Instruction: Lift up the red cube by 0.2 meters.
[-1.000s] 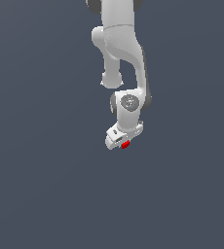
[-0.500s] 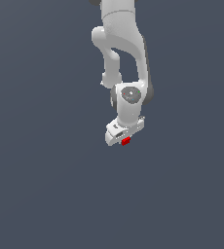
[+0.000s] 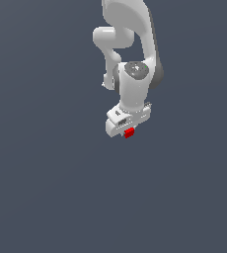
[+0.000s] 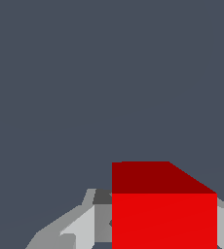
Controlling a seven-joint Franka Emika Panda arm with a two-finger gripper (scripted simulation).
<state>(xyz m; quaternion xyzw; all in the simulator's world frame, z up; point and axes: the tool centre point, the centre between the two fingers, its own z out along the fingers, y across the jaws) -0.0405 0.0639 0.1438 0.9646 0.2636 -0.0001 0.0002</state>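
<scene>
One cube (image 3: 129, 132) is all you have to mind here, and it sits right at the tip of the gripper (image 3: 129, 131), poking out below the white hand in the exterior view. In the wrist view the cube (image 4: 163, 214) fills the near field, with a grey finger (image 4: 80, 228) against one side and a sliver of pale finger at the other, so you can read the fingers as pinching the cube between them. No shadow or contact line shows under it, and the plain grey ground gives no edge or corner to place it by; whether it is clear of the desk you cannot tell from these views alone.

Judge the cube as light and rigid: small next to the hand, flat-faced, no give. Smooth plain faces may be slick, so the hold depends on steady squeeze rather than shape. The best hold is across two opposite flat faces, near their middle, which is roughly where the fingers appear to sit now. A grip near an edge or corner could let it twist out.

If you raise it, go straight up and smoothly; a jerk is the likeliest way to lose so small a piece.
</scene>
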